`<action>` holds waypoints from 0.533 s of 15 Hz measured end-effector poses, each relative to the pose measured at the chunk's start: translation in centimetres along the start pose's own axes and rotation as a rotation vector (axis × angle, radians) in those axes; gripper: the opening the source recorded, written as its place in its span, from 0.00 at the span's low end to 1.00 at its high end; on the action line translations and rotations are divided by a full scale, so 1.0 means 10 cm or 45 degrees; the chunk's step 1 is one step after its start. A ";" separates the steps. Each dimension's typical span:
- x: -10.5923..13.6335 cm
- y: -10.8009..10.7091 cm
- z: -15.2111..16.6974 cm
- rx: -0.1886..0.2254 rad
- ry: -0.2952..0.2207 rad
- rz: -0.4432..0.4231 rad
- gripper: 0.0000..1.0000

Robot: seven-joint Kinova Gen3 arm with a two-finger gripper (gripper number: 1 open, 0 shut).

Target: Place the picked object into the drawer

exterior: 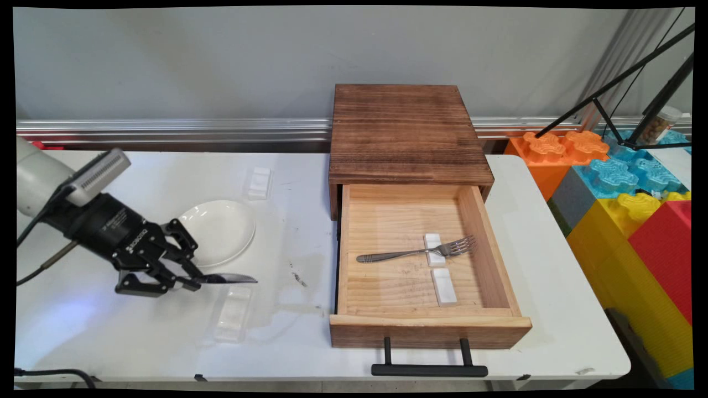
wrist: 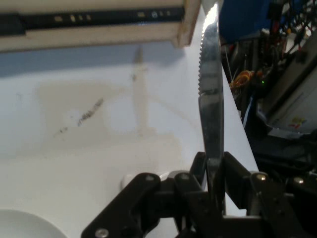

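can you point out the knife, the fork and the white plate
knife (exterior: pixel 232 278), main view, on the blade sticking out of the gripper (exterior: pixel 191 281)
fork (exterior: pixel 412 253), main view, on the handle, inside the open drawer (exterior: pixel 487 249)
white plate (exterior: pixel 224 229), main view, on its bare centre

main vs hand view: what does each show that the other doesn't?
Main only: the fork lying across a white rest inside the open drawer, plus another rest beyond the plate.
Hand only: the serrated edge of the knife.
Both: the gripper shut on the knife, the plate, the table.
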 end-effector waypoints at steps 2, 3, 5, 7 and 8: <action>0.16 -0.02 -0.03 0.012 -0.001 0.001 0.00; 0.22 -0.03 -0.03 0.015 -0.001 0.001 0.00; 0.33 -0.04 -0.04 0.021 -0.003 -0.001 0.00; 0.49 -0.05 -0.04 0.029 -0.006 -0.002 0.00; 0.57 -0.05 -0.04 0.032 -0.006 -0.004 0.00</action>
